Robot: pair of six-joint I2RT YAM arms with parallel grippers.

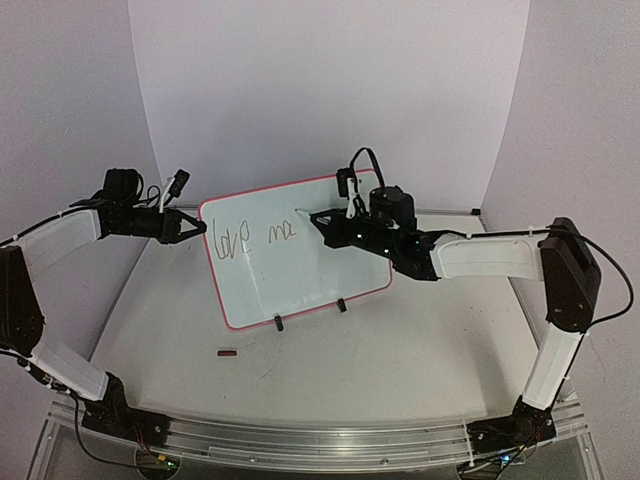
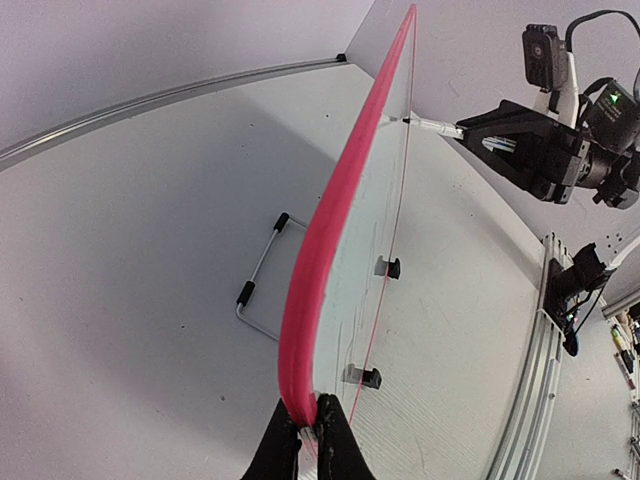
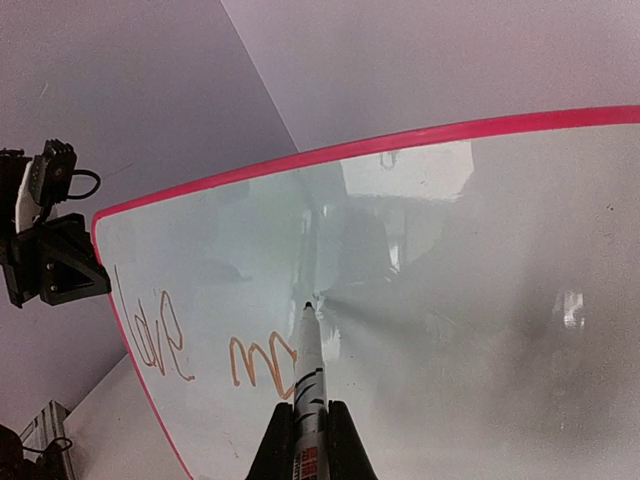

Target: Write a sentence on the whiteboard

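The whiteboard [image 1: 300, 270] stands tilted on two black clip feet, with a red-pink frame. The sentence [image 1: 250, 238] reads "love ma", thin orange-brown strokes on the board's upper left; it also shows in the right wrist view [image 3: 200, 345]. My right gripper [image 1: 318, 218] is shut on a white marker [image 3: 311, 375], whose tip sits at the board just right of "ma". My left gripper [image 1: 196, 227] is shut on the board's upper left corner, pinching the pink frame [image 2: 308, 400] in the left wrist view.
A small dark red marker cap [image 1: 227, 352] lies on the table in front of the board. A wire stand [image 2: 262, 272] lies on the table behind the board. The aluminium rail [image 1: 320, 440] runs along the near edge.
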